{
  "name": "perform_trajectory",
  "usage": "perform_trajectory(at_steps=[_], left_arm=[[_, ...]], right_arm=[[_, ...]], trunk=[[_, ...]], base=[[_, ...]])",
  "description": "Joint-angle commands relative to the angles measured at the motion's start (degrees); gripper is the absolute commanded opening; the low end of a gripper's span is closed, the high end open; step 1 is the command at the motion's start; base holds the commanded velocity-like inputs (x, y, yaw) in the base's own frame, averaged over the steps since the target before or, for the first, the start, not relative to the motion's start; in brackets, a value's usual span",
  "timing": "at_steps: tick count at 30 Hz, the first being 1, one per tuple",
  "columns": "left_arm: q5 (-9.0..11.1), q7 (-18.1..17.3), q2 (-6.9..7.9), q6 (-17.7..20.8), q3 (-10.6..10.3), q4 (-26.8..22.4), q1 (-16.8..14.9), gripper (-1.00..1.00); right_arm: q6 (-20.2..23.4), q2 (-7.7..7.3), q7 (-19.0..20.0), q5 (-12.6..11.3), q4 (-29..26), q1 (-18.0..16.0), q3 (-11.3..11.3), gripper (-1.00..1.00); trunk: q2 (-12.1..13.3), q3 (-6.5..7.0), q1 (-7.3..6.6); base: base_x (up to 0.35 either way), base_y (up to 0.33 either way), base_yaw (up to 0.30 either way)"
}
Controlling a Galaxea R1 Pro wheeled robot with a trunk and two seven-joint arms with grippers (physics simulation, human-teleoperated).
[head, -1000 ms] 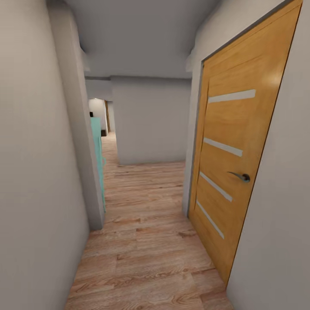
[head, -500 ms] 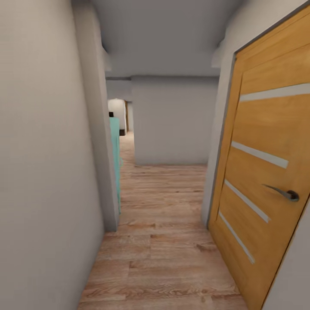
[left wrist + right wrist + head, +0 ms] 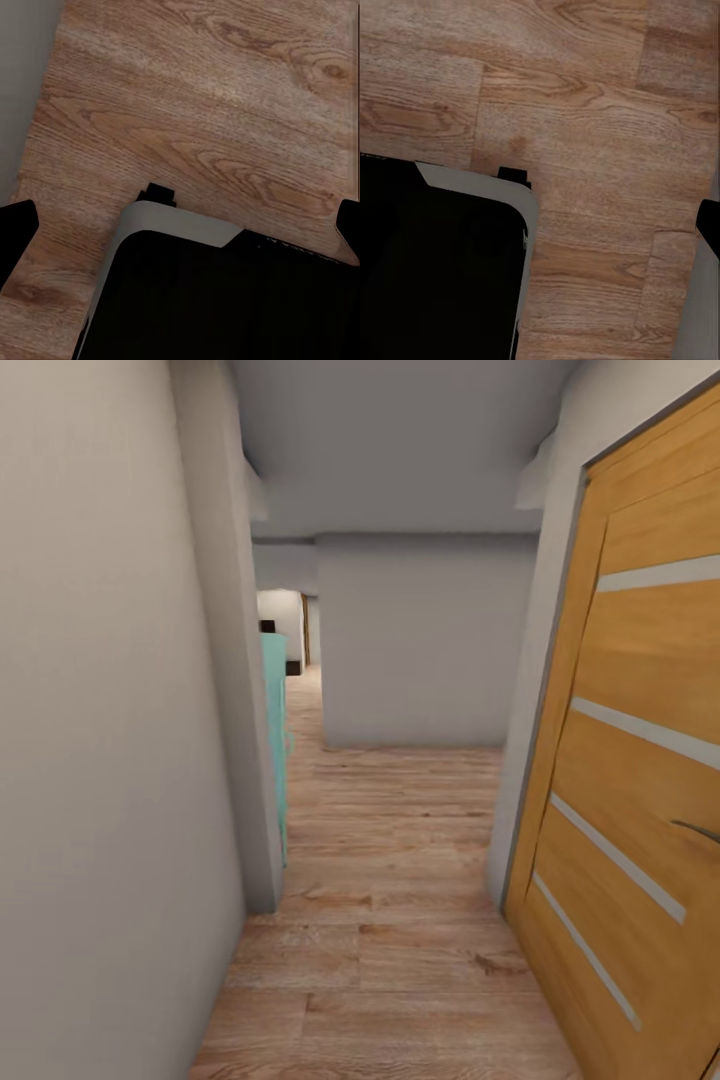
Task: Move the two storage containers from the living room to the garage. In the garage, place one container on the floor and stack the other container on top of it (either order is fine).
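The head view looks down a narrow corridor with a light wood plank floor (image 3: 400,920). A grey-white wall (image 3: 100,760) runs close along the left, ending at a corner beside which a turquoise panel (image 3: 275,740) stands upright. On the right, an orange-brown wooden door (image 3: 640,800) with 4 pale horizontal strips sits in its frame, the tip of its metal handle (image 3: 697,830) just showing at the picture's edge. Straight ahead a grey wall (image 3: 420,640) blocks the corridor, and the planks carry on past its left side toward a lit opening (image 3: 283,622) farther off. The left wrist view looks down on the planks, with the black, grey-rimmed robot base (image 3: 217,292) below and dark left gripper fingertips (image 3: 16,232) far apart at both edges, so the left gripper is spread and empty. The right wrist view shows the same base (image 3: 442,255) and 1 dark fingertip (image 3: 709,221); whether the right gripper is spread I cannot tell.
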Motion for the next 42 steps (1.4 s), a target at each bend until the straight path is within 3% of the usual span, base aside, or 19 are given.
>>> perform_trajectory(at_steps=[1, 13, 32, 42], left_arm=[[0.45, 0.14, -0.01, -0.06, -0.49, -0.01, -0.04, 1.0], [0.43, 0.14, 0.07, 0.47, -0.49, -0.05, -0.04, 1.0], [0.41, 0.07, 0.08, 0.28, -0.46, -0.05, -0.04, 1.0], [0.45, 0.06, 0.2, 0.55, -0.48, -0.05, -0.04, 1.0]], right_arm=[[-0.33, 0.01, 0.06, -0.58, 0.16, -0.08, 0.49, 1.0], [-0.39, 0.01, 0.05, -0.58, 0.16, -0.08, 0.55, 1.0], [-0.36, 0.01, 0.06, -0.58, 0.16, -0.08, 0.57, 1.0], [-0.19, 0.01, 0.06, -0.5, 0.16, -0.08, 0.64, 1.0]], trunk=[[-0.06, -0.09, 0.04], [-0.06, -0.09, 0.04], [-0.06, -0.09, 0.04], [-0.06, -0.09, 0.04]], base=[[0.318, 0.0, 0.001], [0.318, -0.022, 0.0], [0.293, -0.196, 0.0], [0.318, -0.025, 0.0]])
